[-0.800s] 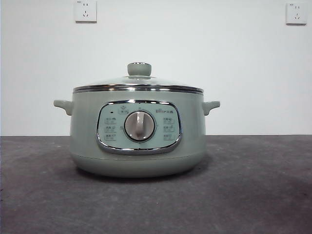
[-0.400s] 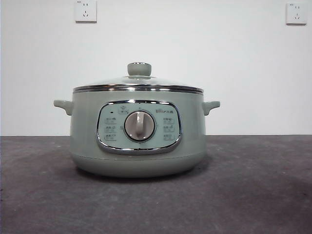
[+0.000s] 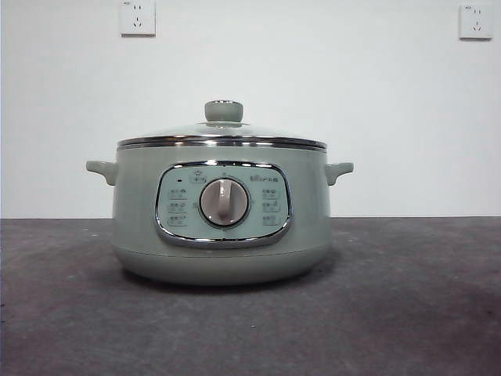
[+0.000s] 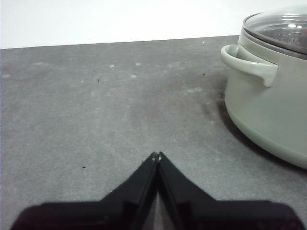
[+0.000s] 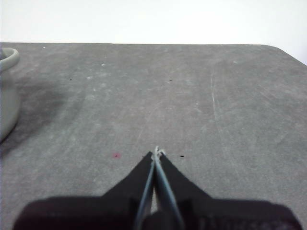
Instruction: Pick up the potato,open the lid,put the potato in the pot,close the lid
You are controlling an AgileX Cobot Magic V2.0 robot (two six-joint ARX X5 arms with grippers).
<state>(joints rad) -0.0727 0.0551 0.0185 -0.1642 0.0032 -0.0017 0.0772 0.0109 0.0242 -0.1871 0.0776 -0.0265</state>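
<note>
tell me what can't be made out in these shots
- The potato: in no view.
- Inside the pot: front view sees only its wall; in the left wrist view the lid glares and is cut by the edge.
- Panel button labels: too small.
- Right wrist view: only the pot's edge shows.

No text is reading clearly anywhere. The pot [image 3: 219, 211] is carrying small printed marks around the dial [image 3: 224, 202] on its front panel [image 3: 222, 205], including what may be a brand at upper right, but they are showing too small and blurred to make out.
</note>
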